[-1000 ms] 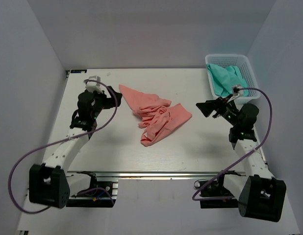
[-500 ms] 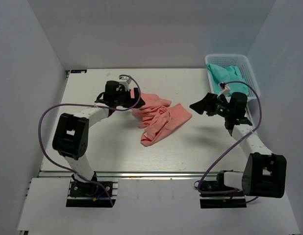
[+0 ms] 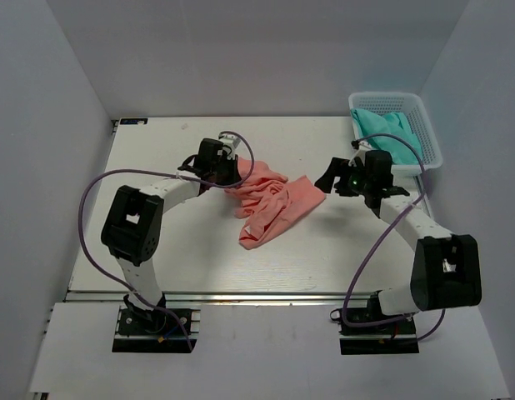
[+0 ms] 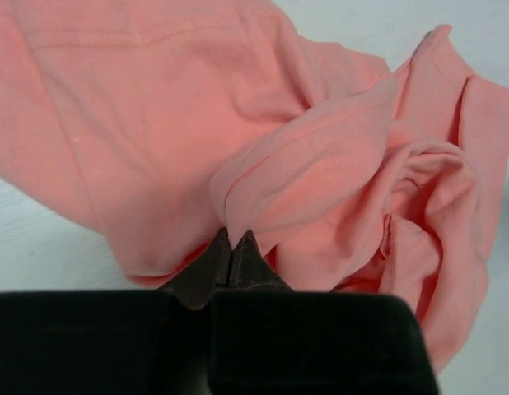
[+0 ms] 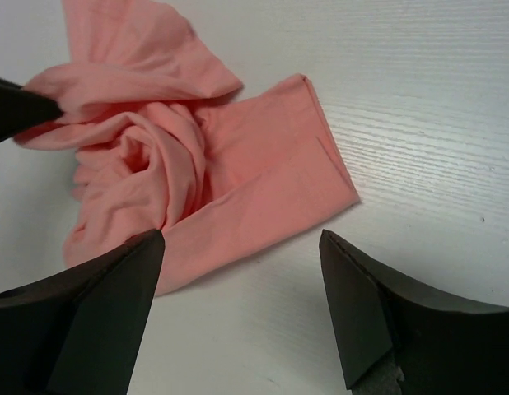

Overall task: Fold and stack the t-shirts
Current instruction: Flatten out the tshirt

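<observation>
From the top, the salmon-pink t-shirt [image 3: 274, 204] is seen crumpled on the table [image 3: 157, 250], well left of the basket [image 3: 428, 137], in which the teal t-shirt [image 3: 387, 133] is laid. In the left wrist view, the left gripper [image 4: 232, 240] is clamped on a fold of the salmon-pink t-shirt. In the right wrist view, the right gripper [image 5: 242, 239] is held with jaws spread wide over the end nearest the basket

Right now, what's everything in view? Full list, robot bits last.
salmon-pink t-shirt: 1, salmon-pink, crumpled mid-table
teal t-shirt: 1, teal-green, bunched inside the basket
basket: 1, white lattice, far right corner of the table
table: 1, white, under everything
cables: 2, purple, one looping off each arm
left pincer: 1, black, shut on a fold at the salmon-pink t-shirt's left side
right pincer: 1, black, open, above the shirt's right edge
</observation>
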Action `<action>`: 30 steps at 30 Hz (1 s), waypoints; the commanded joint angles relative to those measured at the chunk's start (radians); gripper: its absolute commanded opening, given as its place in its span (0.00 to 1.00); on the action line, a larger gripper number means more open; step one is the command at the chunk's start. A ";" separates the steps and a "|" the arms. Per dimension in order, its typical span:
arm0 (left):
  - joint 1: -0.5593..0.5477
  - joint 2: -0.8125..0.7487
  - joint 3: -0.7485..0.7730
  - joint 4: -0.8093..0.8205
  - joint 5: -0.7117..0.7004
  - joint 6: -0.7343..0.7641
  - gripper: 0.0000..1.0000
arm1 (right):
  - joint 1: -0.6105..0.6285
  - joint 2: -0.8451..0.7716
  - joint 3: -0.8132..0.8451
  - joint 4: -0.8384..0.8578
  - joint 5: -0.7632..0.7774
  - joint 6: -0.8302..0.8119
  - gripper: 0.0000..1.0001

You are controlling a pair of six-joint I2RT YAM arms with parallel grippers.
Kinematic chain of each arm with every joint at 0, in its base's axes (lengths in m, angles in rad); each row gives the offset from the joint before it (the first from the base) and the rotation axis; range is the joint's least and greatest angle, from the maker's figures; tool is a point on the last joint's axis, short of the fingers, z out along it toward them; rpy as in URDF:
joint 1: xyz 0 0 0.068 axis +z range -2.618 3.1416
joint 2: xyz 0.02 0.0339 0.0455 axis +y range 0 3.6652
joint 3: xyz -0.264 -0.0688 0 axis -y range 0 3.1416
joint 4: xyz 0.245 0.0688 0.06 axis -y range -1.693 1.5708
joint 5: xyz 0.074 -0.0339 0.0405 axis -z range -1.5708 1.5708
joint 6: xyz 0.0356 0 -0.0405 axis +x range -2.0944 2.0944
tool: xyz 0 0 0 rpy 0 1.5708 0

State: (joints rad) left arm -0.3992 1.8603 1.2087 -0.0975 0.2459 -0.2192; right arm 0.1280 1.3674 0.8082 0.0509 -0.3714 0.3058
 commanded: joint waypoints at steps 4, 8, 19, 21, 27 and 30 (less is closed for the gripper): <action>-0.004 -0.226 -0.106 0.088 -0.086 -0.020 0.00 | 0.096 0.169 0.210 -0.109 0.259 -0.034 0.79; -0.004 -0.335 -0.192 0.128 -0.088 -0.029 0.00 | 0.143 0.381 0.427 -0.189 0.433 0.003 0.79; -0.004 -0.368 -0.224 0.079 -0.097 -0.009 0.00 | 0.286 0.752 0.819 -0.313 0.459 0.036 0.76; -0.004 -0.368 -0.233 0.079 -0.097 -0.009 0.00 | 0.298 0.785 0.841 -0.315 0.456 0.035 0.76; -0.004 -0.349 -0.242 0.068 -0.062 -0.019 0.00 | 0.343 0.840 0.870 -0.339 0.483 0.027 0.76; -0.004 -0.349 -0.242 0.068 -0.062 -0.019 0.00 | 0.354 0.846 0.843 -0.370 0.537 0.038 0.72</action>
State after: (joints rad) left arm -0.4019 1.5177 0.9710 -0.0280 0.1680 -0.2367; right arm 0.4812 2.2024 1.6421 -0.2756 0.1013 0.3313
